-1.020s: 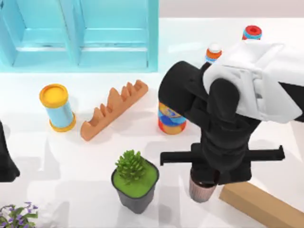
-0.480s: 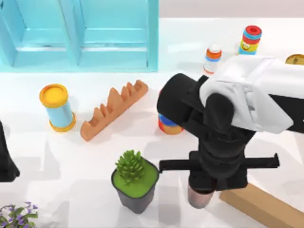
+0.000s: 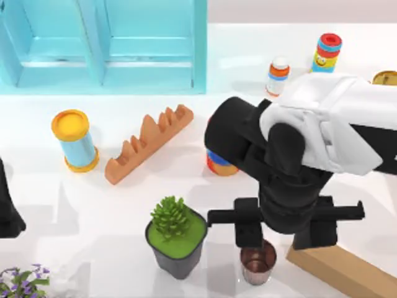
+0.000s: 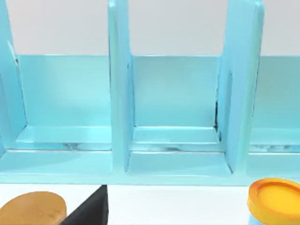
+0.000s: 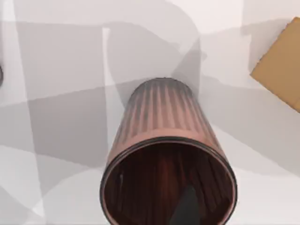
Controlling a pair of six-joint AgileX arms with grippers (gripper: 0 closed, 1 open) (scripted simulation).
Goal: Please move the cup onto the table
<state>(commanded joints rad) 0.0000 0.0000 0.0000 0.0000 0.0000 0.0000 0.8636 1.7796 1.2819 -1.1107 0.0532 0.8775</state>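
Observation:
The cup (image 3: 258, 263), a small brown-copper ribbed tumbler, stands upright on the white table (image 3: 93, 205) near its front edge, between the plant pot (image 3: 177, 239) and a wooden block (image 3: 341, 267). My right gripper (image 3: 285, 231) hovers just above and behind it, open, with its black fingers spread wide and nothing between them. In the right wrist view I look straight down into the cup (image 5: 164, 140), which rests free on the table. My left arm (image 3: 6, 214) is parked at the table's left edge.
A red-orange can (image 3: 218, 164) stands under my right arm. An orange toothed rack (image 3: 149, 143) and a yellow-lidded blue can (image 3: 74, 139) lie to the left. The light-blue cabinet (image 3: 105, 43) is at the back left, two small bottles (image 3: 278, 76) at the back right, flowers (image 3: 22, 282) at the front left.
My right gripper has opened and let go of the cup, which now stands by itself on the table. The gripper has stayed at about the same height. The left arm has not moved.

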